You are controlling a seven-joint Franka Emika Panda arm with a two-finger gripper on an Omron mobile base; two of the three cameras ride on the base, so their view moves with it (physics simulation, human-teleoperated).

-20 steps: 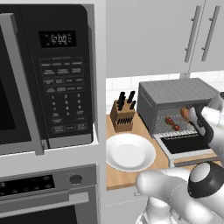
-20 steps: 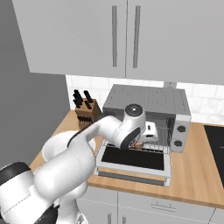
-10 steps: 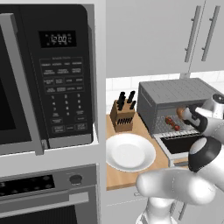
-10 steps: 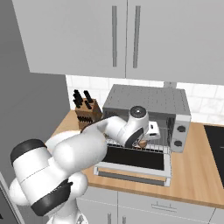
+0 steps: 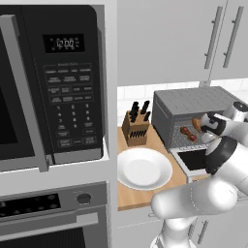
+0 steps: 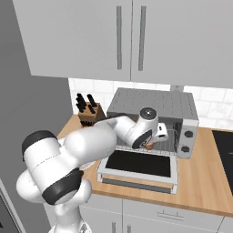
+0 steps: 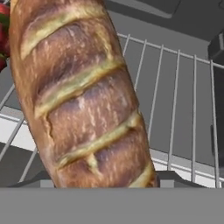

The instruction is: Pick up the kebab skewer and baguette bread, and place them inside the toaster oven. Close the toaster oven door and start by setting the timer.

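The toaster oven (image 5: 193,104) stands on the counter with its door (image 6: 139,164) folded down flat. My gripper (image 5: 203,127) reaches into the cavity, shut on the baguette bread (image 5: 196,125), which hangs tilted just above the wire rack (image 7: 183,100). In the hand view the golden slashed baguette bread (image 7: 83,100) lies close along the gripper and hides the fingertips. The kebab skewer (image 5: 188,134), with red and brown chunks, rests on the rack to the left of the loaf; its red edge (image 7: 3,39) peeks past the bread. In the right base view my gripper (image 6: 154,142) is at the oven mouth, and a bit of the baguette bread (image 6: 149,146) shows under it.
A white plate (image 5: 144,168) sits on the wooden counter (image 6: 205,182) left of the oven, behind it a knife block (image 5: 136,127). The black microwave (image 5: 63,82) and a wall oven (image 5: 53,213) stand to the left. Oven knobs (image 6: 185,141) are on the right front panel.
The hand has pushed a little deeper into the oven with the baguette, and the arm's elbow has swung up and forward in both base views.
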